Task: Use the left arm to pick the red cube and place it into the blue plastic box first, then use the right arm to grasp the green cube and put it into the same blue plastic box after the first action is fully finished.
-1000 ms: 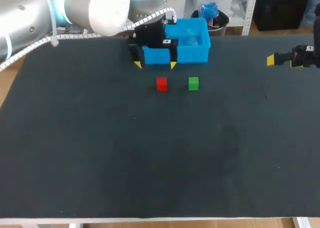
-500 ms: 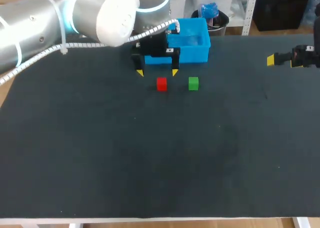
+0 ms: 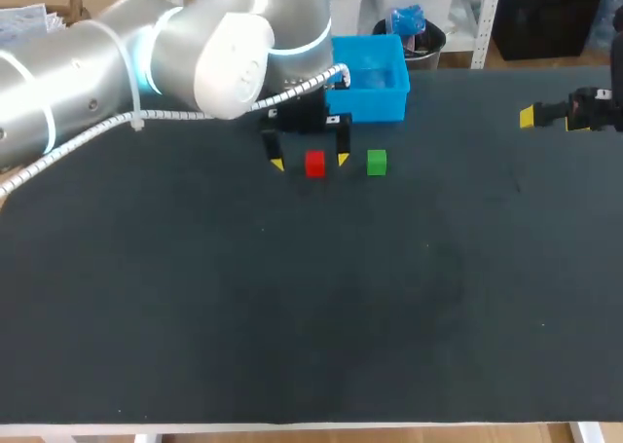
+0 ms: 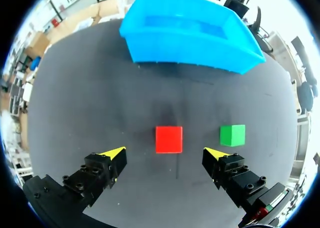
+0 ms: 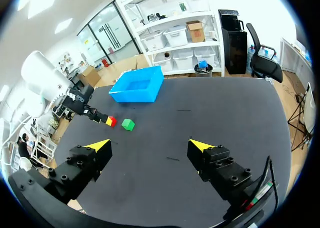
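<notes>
Our left hand (image 4: 165,155) hung with fingers apart, the red cube (image 4: 169,139) between them, untouched. The green cube (image 4: 233,135) sat just outside one finger. We judged a skewed descent could knock it.

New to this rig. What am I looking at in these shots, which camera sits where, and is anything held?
These are two robot arms at a dark table, each ending in a two-finger gripper with yellow tips. The head view comes from a fixed camera above and behind the robot. Each wrist view comes from a camera on that arm's wrist, looking out along its fingers. On the table are a red cube, a green cube beside it, and a blue plastic box behind them. The left gripper is open, one finger on each side of the red cube, neither touching it. The right gripper is also open, far from the cubes. Nothing is held.
</notes>
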